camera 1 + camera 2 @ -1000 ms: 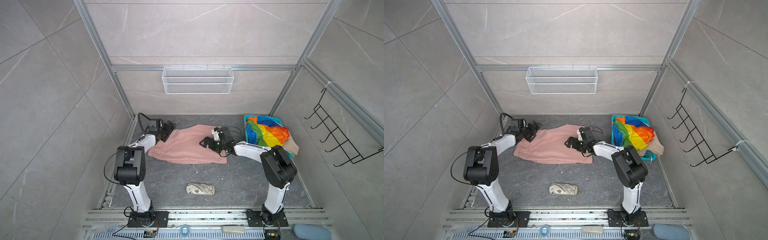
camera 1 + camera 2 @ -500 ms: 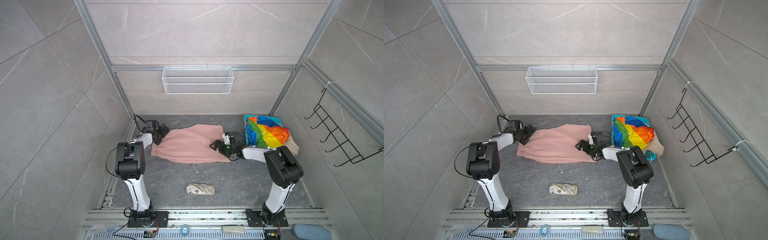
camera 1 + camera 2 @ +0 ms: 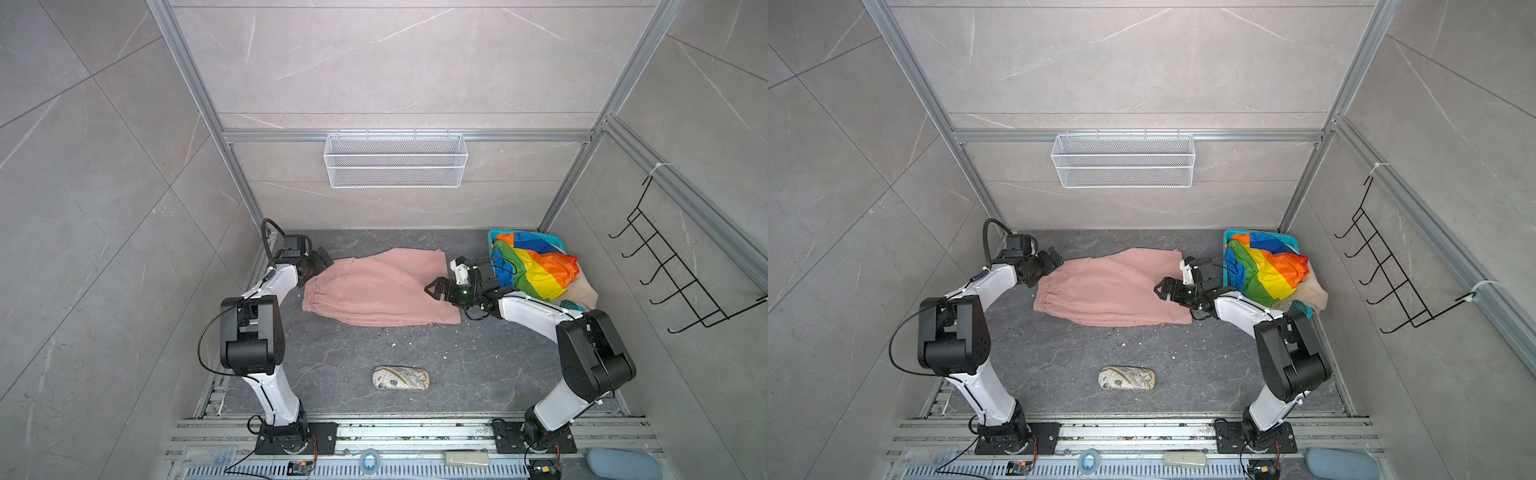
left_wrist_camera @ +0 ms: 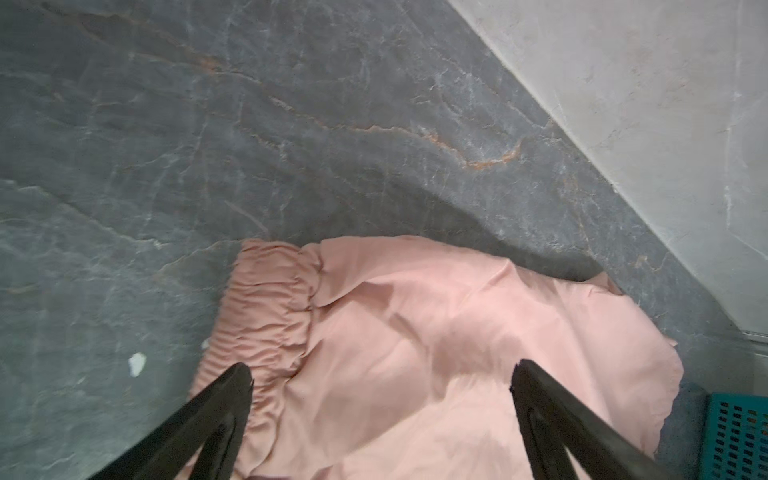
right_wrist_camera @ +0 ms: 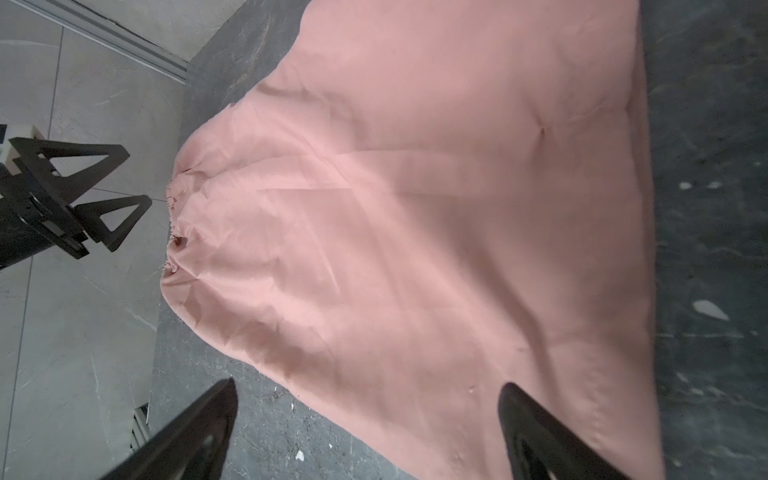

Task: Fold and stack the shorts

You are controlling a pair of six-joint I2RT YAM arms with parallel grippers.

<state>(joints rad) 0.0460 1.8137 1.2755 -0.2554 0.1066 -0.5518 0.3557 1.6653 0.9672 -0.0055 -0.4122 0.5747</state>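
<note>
Pink shorts [image 3: 374,291] lie spread flat on the bench [image 3: 457,374], mid-width and toward the back edge. The gathered waistband points at the left edge and the leg hems at the right.

Left end effector [image 3: 323,258] is at the waistband's far corner, jaws wide, nothing held. In the left wrist view its fingers [image 4: 232,386] straddle the waistband end; can't tell if they touch the cloth.

Right end effector [image 3: 435,292] is over the hem end, jaws wide, empty. In the right wrist view one finger sits over pink cloth, the other over bare bench.

Rainbow shorts [image 3: 536,270] are heaped in the teal basket [image 3: 555,240] at the back right corner. Beige shorts [image 3: 584,293] sit under them, spilling over the basket's right side.

Patterned pouch [image 3: 401,378] lies mid-width near the front edge, well apart from the shorts.
</note>
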